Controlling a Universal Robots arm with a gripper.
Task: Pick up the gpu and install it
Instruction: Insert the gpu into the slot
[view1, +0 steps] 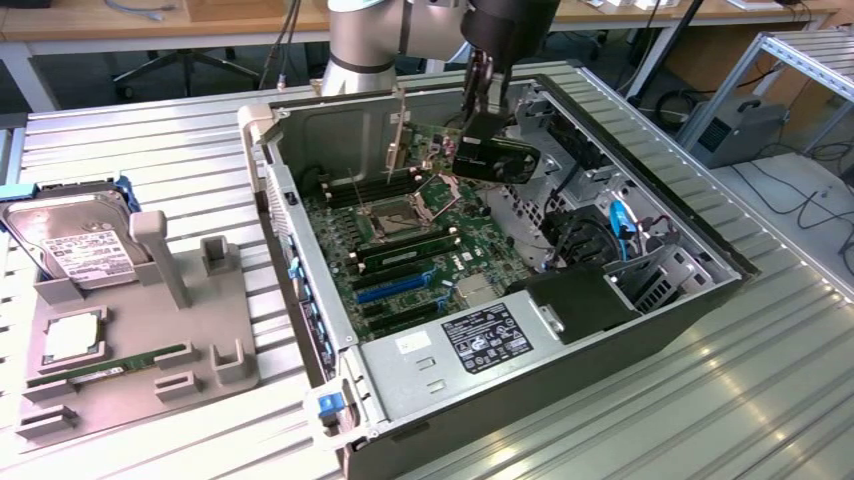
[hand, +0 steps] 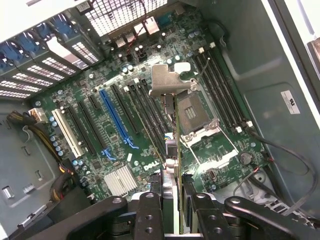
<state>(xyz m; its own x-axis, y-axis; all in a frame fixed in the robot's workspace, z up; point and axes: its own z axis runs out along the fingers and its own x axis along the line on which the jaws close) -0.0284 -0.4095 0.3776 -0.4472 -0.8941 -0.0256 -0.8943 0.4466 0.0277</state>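
The gpu (view1: 494, 158) hangs edge-down above the motherboard (view1: 400, 250), clamped between the fingers of the gripper (hand: 172, 200). It probably seats best with its lower edge kept parallel to the motherboard's expansion slots (hand: 116, 117) and without tilt.

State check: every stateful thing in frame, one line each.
gpu, held over the motherboard, not in a slot.
claw, shut on gpu.
case, side open, lying flat.
CPU socket, open, empty.
hard drive, outside the case, uninstalled.
RAM stick, outside the case, uninstalled.
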